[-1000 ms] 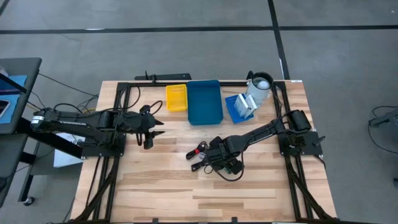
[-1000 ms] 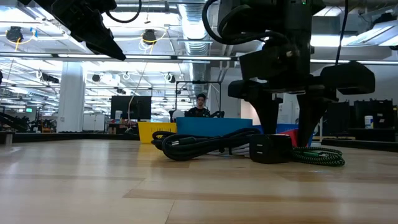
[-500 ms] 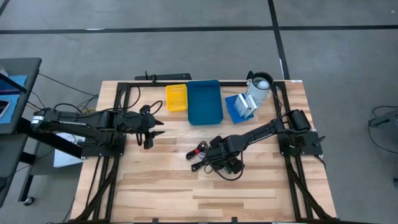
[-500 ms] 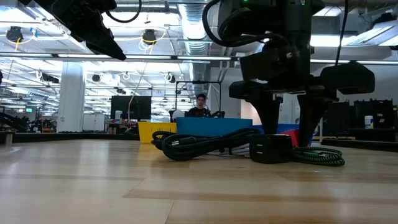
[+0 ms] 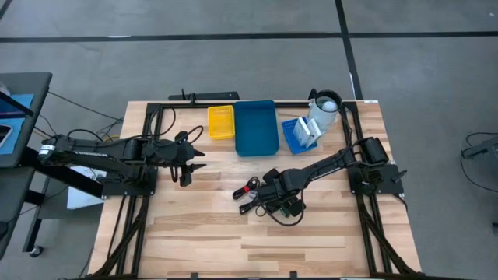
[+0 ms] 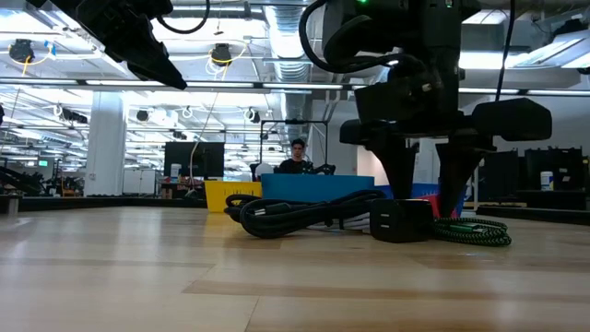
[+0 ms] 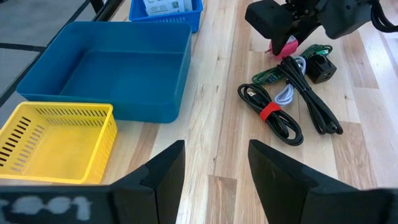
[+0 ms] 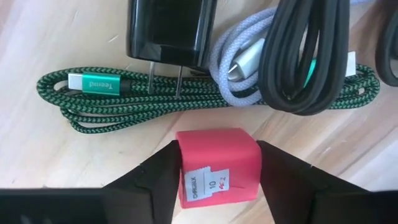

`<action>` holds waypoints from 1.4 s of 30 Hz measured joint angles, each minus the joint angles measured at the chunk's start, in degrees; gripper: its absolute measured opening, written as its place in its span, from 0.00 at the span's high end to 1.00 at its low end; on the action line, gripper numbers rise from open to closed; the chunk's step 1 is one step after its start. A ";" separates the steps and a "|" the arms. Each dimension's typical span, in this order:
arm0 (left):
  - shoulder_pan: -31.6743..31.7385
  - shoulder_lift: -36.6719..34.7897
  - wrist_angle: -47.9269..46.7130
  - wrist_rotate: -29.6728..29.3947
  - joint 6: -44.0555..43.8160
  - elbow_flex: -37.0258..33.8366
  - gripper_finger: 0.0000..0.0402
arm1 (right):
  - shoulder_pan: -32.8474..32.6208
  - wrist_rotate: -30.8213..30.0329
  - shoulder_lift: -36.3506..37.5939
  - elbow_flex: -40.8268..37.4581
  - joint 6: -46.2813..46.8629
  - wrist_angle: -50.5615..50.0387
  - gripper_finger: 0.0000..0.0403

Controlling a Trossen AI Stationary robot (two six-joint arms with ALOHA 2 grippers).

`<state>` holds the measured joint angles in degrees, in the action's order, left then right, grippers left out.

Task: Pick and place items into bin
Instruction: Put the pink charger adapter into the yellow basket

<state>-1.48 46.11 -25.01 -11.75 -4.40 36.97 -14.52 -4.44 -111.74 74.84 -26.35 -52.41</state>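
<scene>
A red block with a small white label sits between the fingers of my right gripper near the table's middle. Beside it lie a green braided cable, a black plug charger, a grey-white cable and a black cable bundle with a red tie. Two white card packages stand in a small blue tray. My left gripper hangs open over the table's left part, touching nothing. My right gripper has the red block pinched between its two fingers, one finger on each of two opposite side faces. The fingers come from above, pointing down. Whether the block is clear of the table I cannot tell.
A large blue bin and a yellow basket stand at the far edge. The small blue tray and a white cup are to their right. Bare wood lies along the near side. A person shows beyond the table.
In the low view, the gap between my right gripper's fingers has narrowed a little around the red block. Nothing else has moved.
</scene>
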 joint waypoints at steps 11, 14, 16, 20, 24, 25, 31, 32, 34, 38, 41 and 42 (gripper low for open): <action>-0.02 0.00 0.02 0.00 0.02 0.00 0.58 | -0.21 -2.68 0.00 2.58 2.42 -4.61 0.54; 0.00 0.00 0.02 0.00 0.02 0.00 0.58 | -0.46 -3.18 0.00 3.66 2.43 -6.04 0.53; -0.01 0.00 0.02 0.00 0.02 0.00 0.58 | -0.46 -3.18 0.00 4.43 2.43 -6.38 0.56; -0.02 0.00 0.17 0.00 0.02 0.00 0.58 | -0.44 -3.62 0.00 6.69 2.64 -9.03 0.60; -0.01 0.00 1.64 -0.06 0.04 0.00 0.58 | -0.39 -5.24 0.02 9.79 2.97 -11.07 0.58; 0.00 0.00 2.15 -0.07 0.04 0.00 0.58 | -0.39 -5.86 0.02 10.76 2.97 -11.54 0.56; -0.02 0.00 3.64 -1.31 0.04 0.02 0.58 | -0.21 -9.01 0.09 18.30 1.71 -14.31 0.56; -0.02 0.00 3.93 -1.75 0.04 0.02 0.58 | 0.00 -9.20 0.09 19.84 1.29 -14.74 0.57; -0.01 0.00 4.84 -2.74 0.06 0.00 0.58 | 0.36 -9.21 0.09 23.00 0.84 -15.83 0.60; 0.00 -0.01 11.13 -4.18 1.81 -2.10 0.58 | 1.23 -9.21 0.11 29.79 0.37 -17.49 0.60; 0.00 0.00 16.15 -4.09 4.07 -3.65 0.58 | 1.71 -9.27 0.11 34.72 -0.60 -18.09 0.57; 0.00 0.00 17.38 -4.07 4.65 -3.95 0.58 | 1.81 -9.26 0.11 36.30 -0.93 -18.05 0.56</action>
<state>-1.48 46.11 -7.63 -15.81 0.25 33.02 -12.71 -13.70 -111.63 111.14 -27.28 -70.46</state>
